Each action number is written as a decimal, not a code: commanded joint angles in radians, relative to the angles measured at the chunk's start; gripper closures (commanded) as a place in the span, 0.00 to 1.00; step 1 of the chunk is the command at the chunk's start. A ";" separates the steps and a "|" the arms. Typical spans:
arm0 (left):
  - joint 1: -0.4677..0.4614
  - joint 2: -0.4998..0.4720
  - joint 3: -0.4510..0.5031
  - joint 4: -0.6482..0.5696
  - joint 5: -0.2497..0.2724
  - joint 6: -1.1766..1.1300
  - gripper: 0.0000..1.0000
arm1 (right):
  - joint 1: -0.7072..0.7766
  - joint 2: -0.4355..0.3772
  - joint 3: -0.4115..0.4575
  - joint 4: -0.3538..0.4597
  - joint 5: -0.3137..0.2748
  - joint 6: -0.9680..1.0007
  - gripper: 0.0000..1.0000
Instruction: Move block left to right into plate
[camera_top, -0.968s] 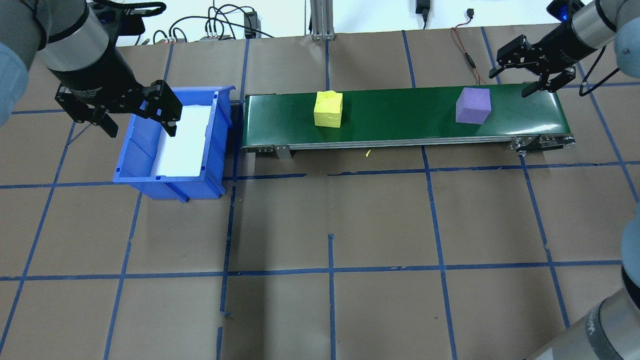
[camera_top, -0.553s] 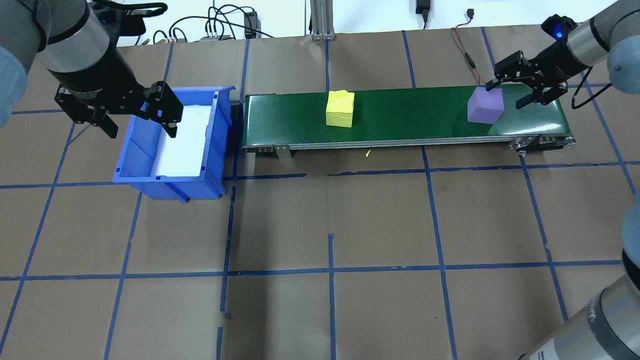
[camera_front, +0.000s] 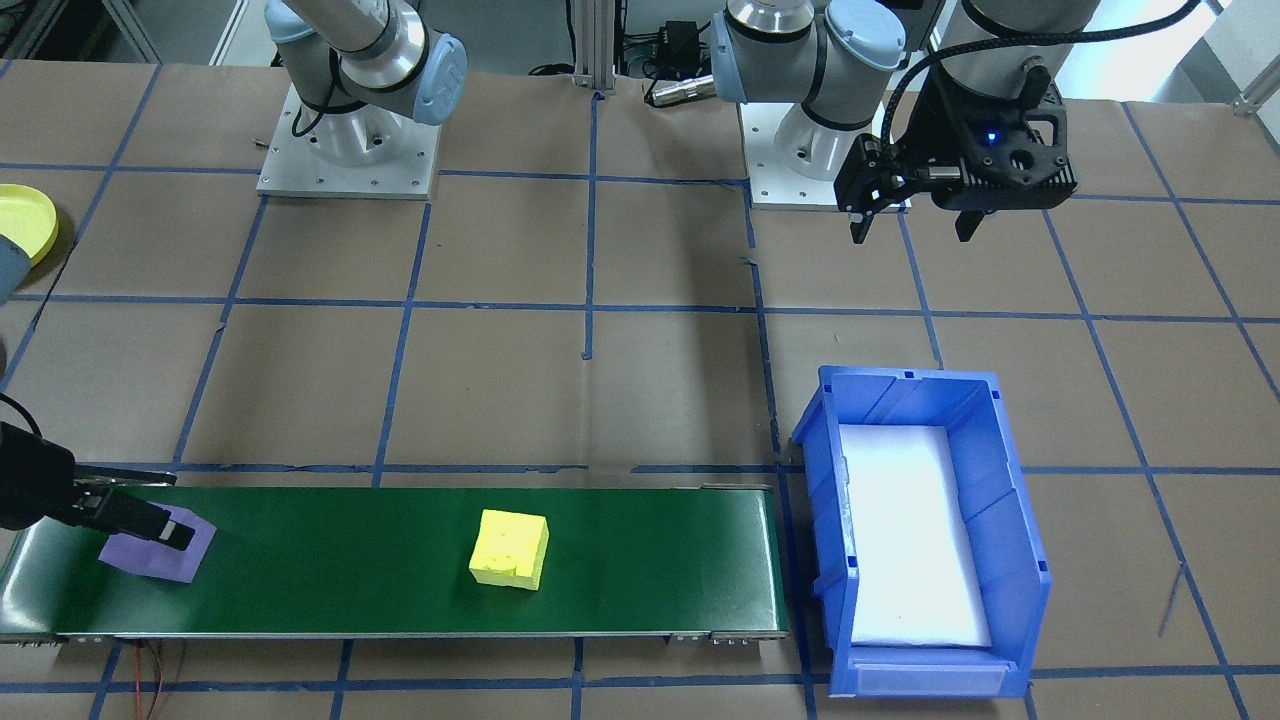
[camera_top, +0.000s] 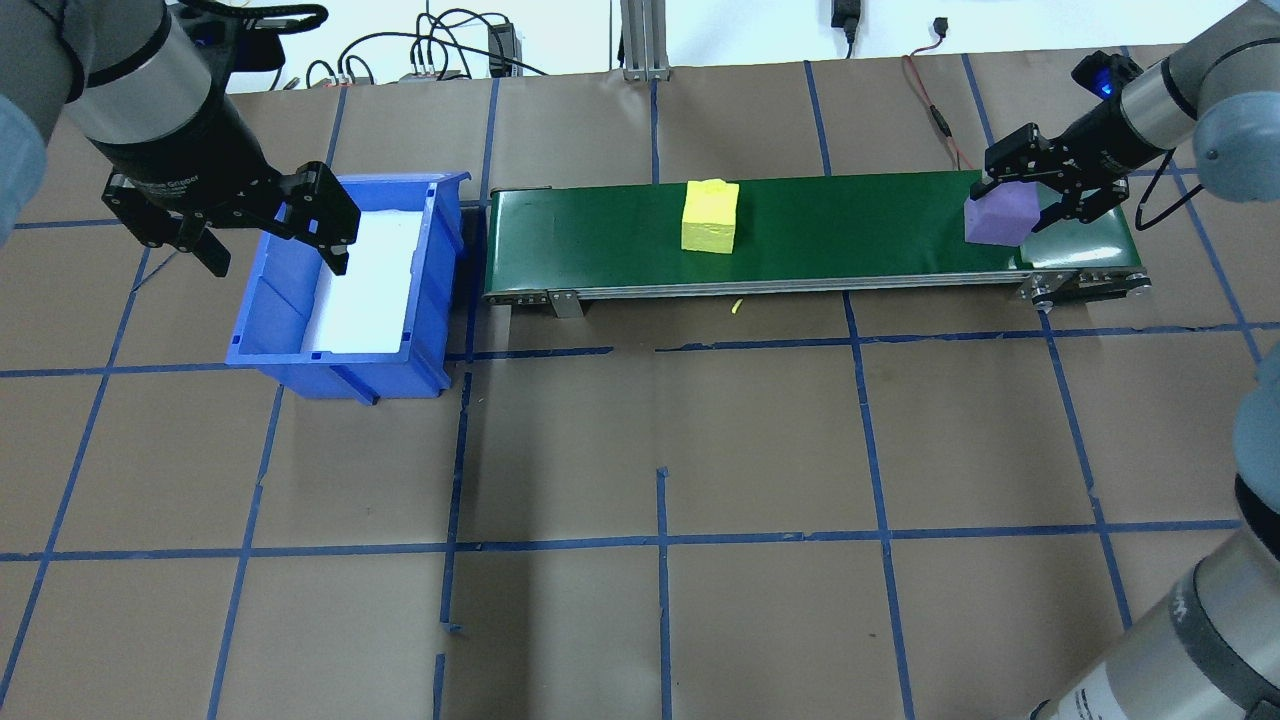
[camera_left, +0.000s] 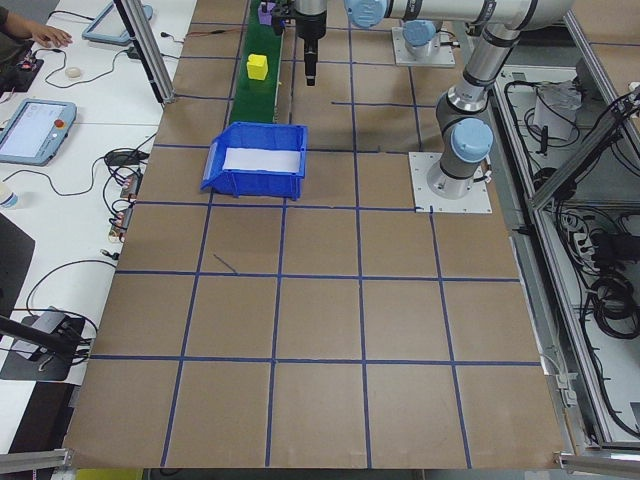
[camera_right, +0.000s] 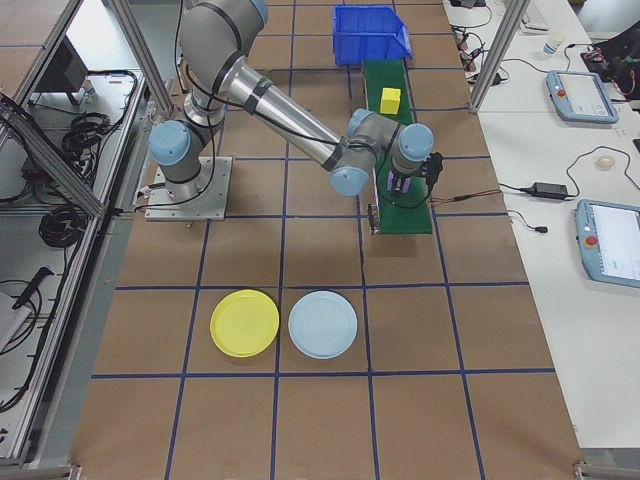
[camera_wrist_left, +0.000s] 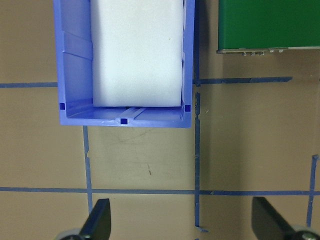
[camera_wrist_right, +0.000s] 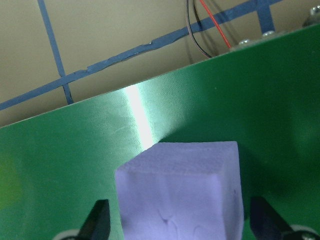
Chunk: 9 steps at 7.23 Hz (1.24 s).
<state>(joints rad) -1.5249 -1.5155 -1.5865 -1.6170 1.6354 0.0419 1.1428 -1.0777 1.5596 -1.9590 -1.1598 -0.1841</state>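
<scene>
A purple block (camera_top: 1000, 218) sits at the right end of the green conveyor belt (camera_top: 850, 225). My right gripper (camera_top: 1015, 205) is open and lowered over it. In the right wrist view the block (camera_wrist_right: 182, 192) fills most of the space between the two fingers, with a small gap on each side. A yellow block (camera_top: 710, 216) lies mid-belt. My left gripper (camera_top: 275, 255) hangs open and empty above the table in front of the blue bin (camera_top: 270, 300). The yellow plate (camera_right: 244, 323) lies on the table on the robot's right; its edge also shows in the front-facing view (camera_front: 25, 222).
A pale blue plate (camera_right: 322, 324) lies beside the yellow one. The bin holds a white liner (camera_wrist_left: 135, 50) and stands at the belt's left end. Cables (camera_top: 440, 50) run along the far table edge.
Both blocks have travelled right along the belt. My right gripper has come down until its fingers straddle the purple block. The left arm has barely shifted.
</scene>
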 joint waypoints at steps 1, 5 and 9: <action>0.002 0.000 -0.003 -0.001 -0.005 0.001 0.00 | 0.000 0.004 0.004 -0.021 -0.018 -0.002 0.10; 0.038 -0.002 -0.003 -0.003 -0.006 0.003 0.00 | -0.026 -0.054 -0.019 -0.021 -0.281 -0.074 0.68; 0.043 -0.003 -0.003 -0.003 -0.008 0.004 0.00 | -0.415 -0.087 0.000 0.041 -0.334 -0.578 0.68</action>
<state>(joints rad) -1.4837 -1.5184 -1.5892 -1.6199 1.6279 0.0459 0.8678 -1.1629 1.5543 -1.9350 -1.4945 -0.5431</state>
